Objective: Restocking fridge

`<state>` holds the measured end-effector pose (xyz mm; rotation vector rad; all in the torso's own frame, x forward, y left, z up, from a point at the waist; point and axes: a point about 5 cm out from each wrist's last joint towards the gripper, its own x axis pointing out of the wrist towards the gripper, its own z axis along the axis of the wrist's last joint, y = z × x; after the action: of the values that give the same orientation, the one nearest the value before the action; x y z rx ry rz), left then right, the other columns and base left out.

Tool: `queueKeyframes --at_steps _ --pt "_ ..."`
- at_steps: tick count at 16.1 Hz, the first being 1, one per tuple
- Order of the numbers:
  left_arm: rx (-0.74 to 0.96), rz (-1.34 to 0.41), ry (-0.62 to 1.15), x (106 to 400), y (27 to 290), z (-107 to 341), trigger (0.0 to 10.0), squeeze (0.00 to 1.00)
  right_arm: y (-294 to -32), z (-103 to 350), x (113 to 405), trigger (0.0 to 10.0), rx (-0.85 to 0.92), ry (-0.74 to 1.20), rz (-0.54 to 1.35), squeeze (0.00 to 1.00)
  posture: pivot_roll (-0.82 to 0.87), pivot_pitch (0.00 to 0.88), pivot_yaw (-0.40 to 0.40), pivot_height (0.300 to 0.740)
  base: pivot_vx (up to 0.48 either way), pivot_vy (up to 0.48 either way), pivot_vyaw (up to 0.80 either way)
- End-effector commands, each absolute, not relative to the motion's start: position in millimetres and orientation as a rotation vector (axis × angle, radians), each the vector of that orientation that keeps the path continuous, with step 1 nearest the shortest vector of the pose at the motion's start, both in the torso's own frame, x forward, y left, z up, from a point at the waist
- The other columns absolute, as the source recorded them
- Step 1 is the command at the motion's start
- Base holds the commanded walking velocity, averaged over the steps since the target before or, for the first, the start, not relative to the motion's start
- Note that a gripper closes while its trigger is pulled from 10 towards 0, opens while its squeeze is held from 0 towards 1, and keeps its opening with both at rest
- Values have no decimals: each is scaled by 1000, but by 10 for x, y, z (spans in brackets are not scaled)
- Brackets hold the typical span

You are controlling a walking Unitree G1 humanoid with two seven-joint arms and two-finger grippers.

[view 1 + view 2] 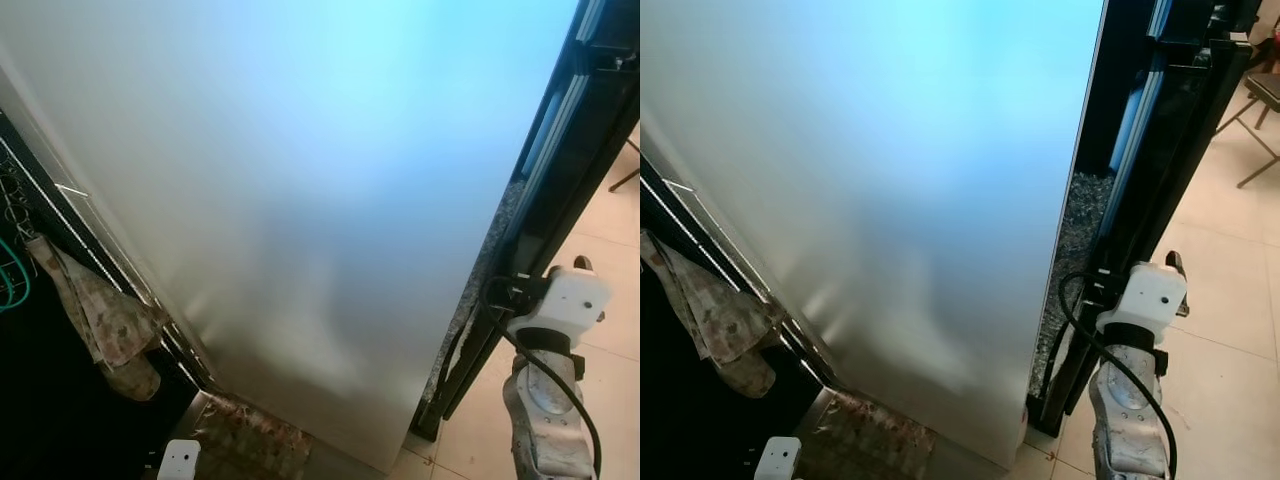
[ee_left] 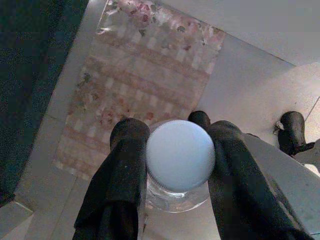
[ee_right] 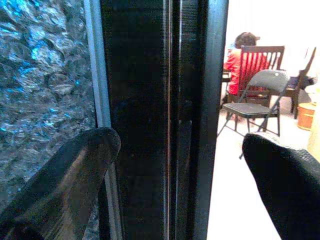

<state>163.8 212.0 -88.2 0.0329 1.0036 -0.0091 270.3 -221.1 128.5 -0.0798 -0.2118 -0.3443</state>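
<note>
My left gripper (image 2: 177, 135) hangs low over the floor and is shut on a clear bottle with a white screw cap (image 2: 180, 155), one black finger (image 2: 125, 165) on each side of its neck. A big silver fridge panel (image 1: 300, 180) takes up most of the head views. At its right edge stands a tall black door edge (image 1: 1160, 150). My right arm's white wrist (image 1: 565, 298) is raised beside that edge. My right gripper (image 3: 182, 140) is open, its fingers straddling the black edge (image 3: 150, 100) without touching it.
A floral mat (image 2: 135, 85) lies on the pale tiles below the bottle. A patterned towel (image 1: 110, 325) hangs on a dark appliance at the left. A glittery textured strip (image 1: 1075, 230) runs beside the black edge. Farther off stand a folding chair (image 3: 255, 107) and a seated person in red (image 3: 237, 60).
</note>
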Motion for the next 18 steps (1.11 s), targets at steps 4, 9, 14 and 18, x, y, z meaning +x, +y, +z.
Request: queueKeyframes --at_steps 4,9,14,18 --pt "41 -1 1018 1614 2150 -888 10000 0 -2098 1277 2766 10000 -47 -193 -288 0 -130 0 89 740 0 0 0" --pt "39 -3 1019 1615 2145 -889 10000 0 -2157 1316 2774 10000 -46 -209 -321 0 -125 0 87 740 0 0 0" --pt "41 -2 1018 1624 2146 -886 10000 0 -2238 1312 2760 10000 -43 -211 -370 0 -122 0 90 740 0 0 0" --pt "47 -8 1019 1624 2148 -885 10000 0 -2390 1309 2734 10000 -69 -207 -463 0 -134 0 99 740 0 0 0"
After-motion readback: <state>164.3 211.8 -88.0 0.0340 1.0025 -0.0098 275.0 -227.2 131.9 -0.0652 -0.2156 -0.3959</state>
